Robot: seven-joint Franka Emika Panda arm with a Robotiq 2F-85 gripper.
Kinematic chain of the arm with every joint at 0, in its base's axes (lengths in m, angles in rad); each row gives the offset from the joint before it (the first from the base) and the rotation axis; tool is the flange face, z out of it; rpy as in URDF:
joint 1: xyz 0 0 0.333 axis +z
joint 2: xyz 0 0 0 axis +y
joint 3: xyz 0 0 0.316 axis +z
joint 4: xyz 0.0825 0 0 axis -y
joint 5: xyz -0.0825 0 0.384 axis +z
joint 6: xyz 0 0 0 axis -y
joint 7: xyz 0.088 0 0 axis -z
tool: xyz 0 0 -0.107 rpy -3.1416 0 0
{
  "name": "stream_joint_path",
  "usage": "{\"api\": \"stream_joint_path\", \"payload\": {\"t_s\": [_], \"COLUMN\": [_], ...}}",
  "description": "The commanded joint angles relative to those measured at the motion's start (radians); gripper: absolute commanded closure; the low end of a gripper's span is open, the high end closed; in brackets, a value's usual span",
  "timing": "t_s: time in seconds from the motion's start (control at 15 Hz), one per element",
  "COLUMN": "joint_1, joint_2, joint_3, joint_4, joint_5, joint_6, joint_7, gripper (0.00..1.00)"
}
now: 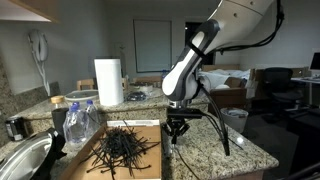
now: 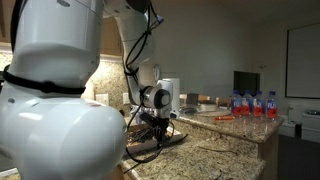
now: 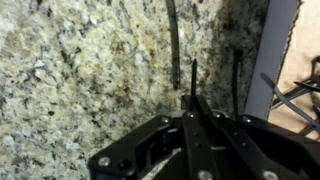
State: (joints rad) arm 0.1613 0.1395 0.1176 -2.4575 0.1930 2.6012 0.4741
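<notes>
Black strip [image 3: 193,75]: your gripper [image 3: 192,102] pinches its end between pressed-together fingers, low over the granite counter [image 3: 80,70], beside the strip pile [image 1: 120,150]; the fingertip grip suits its thinness.

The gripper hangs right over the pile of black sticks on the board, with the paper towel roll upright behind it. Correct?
Not quite. The gripper hangs over the granite counter beside the board, not over the pile of black sticks; the wrist view shows speckled stone beneath it. The paper towel roll is upright.
</notes>
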Motion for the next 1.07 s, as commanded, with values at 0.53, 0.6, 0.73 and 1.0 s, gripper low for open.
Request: {"api": "stream_joint_path", "payload": {"t_s": [0.53,0.6,0.73,1.0], "joint_1": [0.018,0.019,0.015,0.033], "joint_2": [-0.176,-0.17,-0.145,-0.101], "joint_3": [0.053,0.057,0.06,0.072], "joint_4": [0.035,0.038,0.03,0.012], "joint_5": [-0.008,-0.002,-0.013,0.015], "joint_6": [-0.029,-0.031,-0.03,-0.055], "joint_7": [-0.053,-0.052,-0.017,-0.027], "gripper": [0.68,0.67,0.55,0.3]}}
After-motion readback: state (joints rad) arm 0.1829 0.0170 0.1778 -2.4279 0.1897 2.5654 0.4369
